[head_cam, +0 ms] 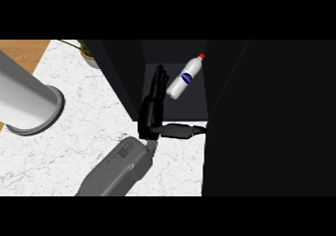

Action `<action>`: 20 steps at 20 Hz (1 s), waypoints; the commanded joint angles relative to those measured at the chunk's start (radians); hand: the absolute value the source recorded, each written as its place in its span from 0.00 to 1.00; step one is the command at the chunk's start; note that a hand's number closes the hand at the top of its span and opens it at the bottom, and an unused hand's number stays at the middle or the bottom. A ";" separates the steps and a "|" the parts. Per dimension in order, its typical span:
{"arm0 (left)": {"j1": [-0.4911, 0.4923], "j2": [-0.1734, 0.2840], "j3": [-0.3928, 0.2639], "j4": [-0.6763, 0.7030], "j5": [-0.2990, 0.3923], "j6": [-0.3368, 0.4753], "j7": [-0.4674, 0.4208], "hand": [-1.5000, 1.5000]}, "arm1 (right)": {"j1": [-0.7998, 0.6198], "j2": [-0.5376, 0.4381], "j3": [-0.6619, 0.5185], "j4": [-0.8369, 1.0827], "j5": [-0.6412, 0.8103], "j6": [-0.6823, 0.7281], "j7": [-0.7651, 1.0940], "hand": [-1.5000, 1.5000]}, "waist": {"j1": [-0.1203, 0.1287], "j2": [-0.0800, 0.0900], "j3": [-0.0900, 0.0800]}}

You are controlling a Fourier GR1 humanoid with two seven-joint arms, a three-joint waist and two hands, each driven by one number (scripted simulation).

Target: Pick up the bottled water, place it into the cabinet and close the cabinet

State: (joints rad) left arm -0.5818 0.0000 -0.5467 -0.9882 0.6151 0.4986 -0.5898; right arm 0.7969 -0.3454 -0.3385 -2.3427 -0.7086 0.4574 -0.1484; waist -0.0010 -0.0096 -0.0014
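Observation:
The bottled water, clear with a blue label and a red cap, leans tilted inside the dark cabinet, cap toward the far right. My left hand is at the cabinet's opening, just left of the bottle. Its fingers are straight and point into the cabinet, and its thumb sticks out to the right. It is open with a small gap to the bottle. The right hand does not show.
The cabinet's black door stands open and fills the right side of the view. A large grey cylinder stands on the white marble counter at the left. A potted plant sits at the far edge.

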 commanded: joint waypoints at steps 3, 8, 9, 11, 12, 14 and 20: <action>0.235 0.044 -0.110 -0.287 -0.035 0.033 0.032 0.00 | 0.061 0.044 0.002 -0.196 0.005 -0.031 0.045 0.00 | 0.008 -0.002 0.000; 0.401 0.122 -0.226 -0.455 -0.080 0.008 0.035 1.00 | 0.053 0.013 0.017 -0.166 0.038 0.026 0.047 1.00 | 0.007 0.000 0.001; 0.393 0.177 -0.199 -0.506 -0.055 -0.020 0.077 1.00 | 0.040 -0.028 -0.006 -0.195 -0.014 0.013 0.070 1.00 | 0.011 0.000 0.000; 0.457 0.220 -0.199 -0.521 -0.060 -0.053 0.032 1.00 | 0.059 -0.008 0.050 -0.194 0.051 0.070 0.055 1.00 | 0.002 0.002 0.000; 0.470 0.235 -0.197 -0.520 -0.040 -0.094 0.033 1.00 | 0.079 -0.022 0.065 -0.242 0.024 0.046 0.092 1.00 | 0.000 0.004 -0.001; 0.478 0.267 -0.195 -0.603 -0.065 -0.046 0.081 1.00 | 0.019 -0.039 0.072 -0.201 0.021 0.039 0.101 1.00 | 0.008 0.006 0.000; 0.596 0.457 -0.120 -0.739 -0.035 -0.111 0.073 1.00 | 0.075 -0.073 0.126 -0.204 0.125 0.162 0.099 1.00 | 0.001 0.001 -0.001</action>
State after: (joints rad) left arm -0.0244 0.3702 -0.7080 -1.6535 0.5689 0.4045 -0.5332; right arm 0.8209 -0.4015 -0.2363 -2.3478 -0.7029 0.5967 -0.1091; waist 0.0031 -0.0071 -0.0018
